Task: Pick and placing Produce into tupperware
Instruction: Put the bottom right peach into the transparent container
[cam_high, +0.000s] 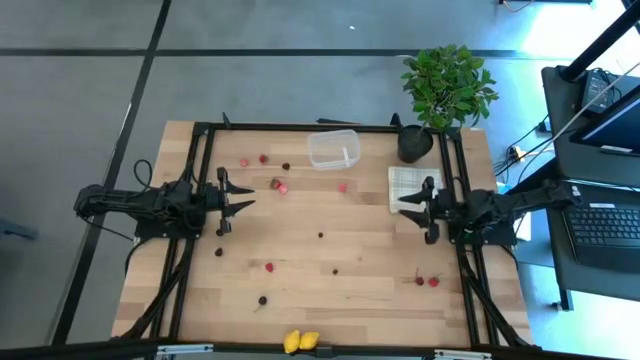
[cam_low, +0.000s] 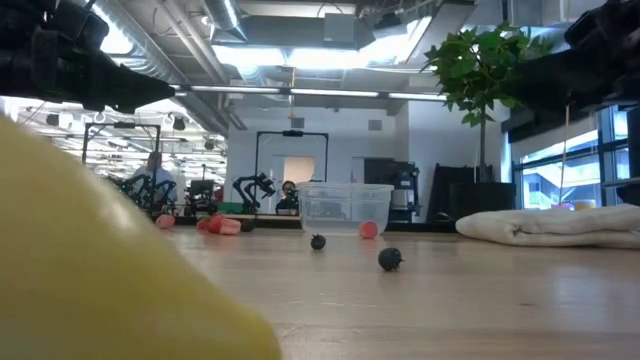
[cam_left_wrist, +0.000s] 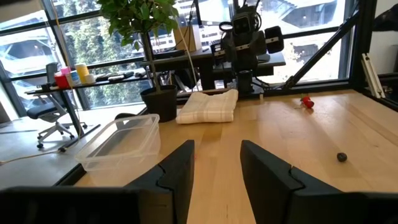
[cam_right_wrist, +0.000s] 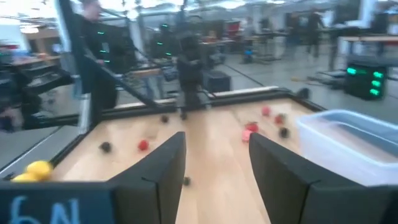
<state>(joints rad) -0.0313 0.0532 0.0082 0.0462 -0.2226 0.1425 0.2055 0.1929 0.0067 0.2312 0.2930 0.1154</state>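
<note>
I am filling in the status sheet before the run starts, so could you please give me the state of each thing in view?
tupperware: upright, lid off, looks empty.
Produce: scattered loose on the table, none held.
left pincer: open, empty, above the table.
right pincer: open, empty, over the cloth's edge.
cloth: folded, lying flat.

Pale, jointed wooden plank tabletop (cam_high: 340, 255): smooth, satin finish, visible grain. Clear rectangular plastic tupperware box (cam_high: 333, 149): translucent, smooth, faintly glossy walls. Beside that box, beige checked cloth square (cam_high: 405, 187): soft, matt, folded weave. Black plant pot (cam_high: 414, 143), also near the box: matt. Small red berries (cam_high: 264, 158): smooth. Two yellow lemon-like pieces (cam_high: 300, 341), far from the box: smooth, slightly shiny skin.
</note>
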